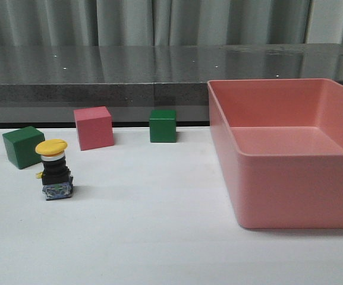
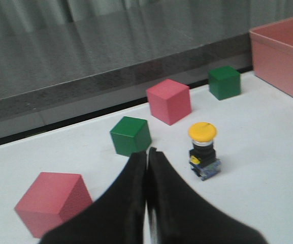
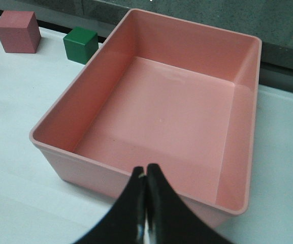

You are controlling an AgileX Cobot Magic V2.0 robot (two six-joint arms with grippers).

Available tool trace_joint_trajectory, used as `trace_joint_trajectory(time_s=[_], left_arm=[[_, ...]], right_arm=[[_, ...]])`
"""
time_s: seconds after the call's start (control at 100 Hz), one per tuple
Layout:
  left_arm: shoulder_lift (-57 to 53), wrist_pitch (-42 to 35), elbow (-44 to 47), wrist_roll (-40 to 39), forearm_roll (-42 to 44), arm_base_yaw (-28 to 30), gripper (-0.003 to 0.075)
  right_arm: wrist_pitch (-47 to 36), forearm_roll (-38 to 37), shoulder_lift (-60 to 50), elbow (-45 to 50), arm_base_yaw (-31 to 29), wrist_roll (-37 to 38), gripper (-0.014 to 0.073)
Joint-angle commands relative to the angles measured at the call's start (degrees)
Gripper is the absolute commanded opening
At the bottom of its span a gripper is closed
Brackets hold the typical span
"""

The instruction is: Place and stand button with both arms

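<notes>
Button (image 1: 54,170) upright on table, fingers (image 2: 136,173) closed.

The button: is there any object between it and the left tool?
Nothing visible does. In the left wrist view, bare table lies between the shut left tool and the upright button. The nearest green cube sits off to the side, not on that line.
</notes>
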Motion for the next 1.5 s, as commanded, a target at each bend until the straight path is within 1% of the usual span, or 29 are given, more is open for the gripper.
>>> trace_joint_trajectory(time_s=[0.0,0.08,0.19,0.28,0.47,0.58,1.49], left_arm=[[-3.91,-5.03,0.55,-1.41,-2.37,3.52,-0.0020],[-8.40,-5.17,2.72,-1.41,-4.51,6.77,-0.0020],[-7.73,-7.60,4.90,-1.41,-5.17,9.90,-0.0020],[-8.14,-10.04,6.41,-1.41,-5.07,10.44,-0.0020],[-8.14,-20.03,10.22,-1.41,-4.88,10.44,-0.0020],[-8.14,-18.48,10.10,-1.41,-4.72,10.44,-0.0020],[-8.14,-18.49,10.10,-1.41,-4.72,10.44,-0.0020]], right_arm=[[-3.53,-0.26,0.03,-1.59,-0.01,0.20,-0.0069],[-3.53,-0.26,0.03,-1.59,-0.01,0.20,-0.0069],[-3.39,-0.26,0.08,-1.59,-0.01,0.20,-0.0069],[-3.39,-0.26,0.08,-1.59,-0.01,0.20,-0.0069],[-3.34,-0.26,0.08,-1.59,-0.01,0.20,-0.0069],[-3.34,-0.26,0.08,-1.59,-0.01,0.20,-0.0069],[-3.35,-0.31,0.03,-1.59,-0.01,0.20,-0.0069]])
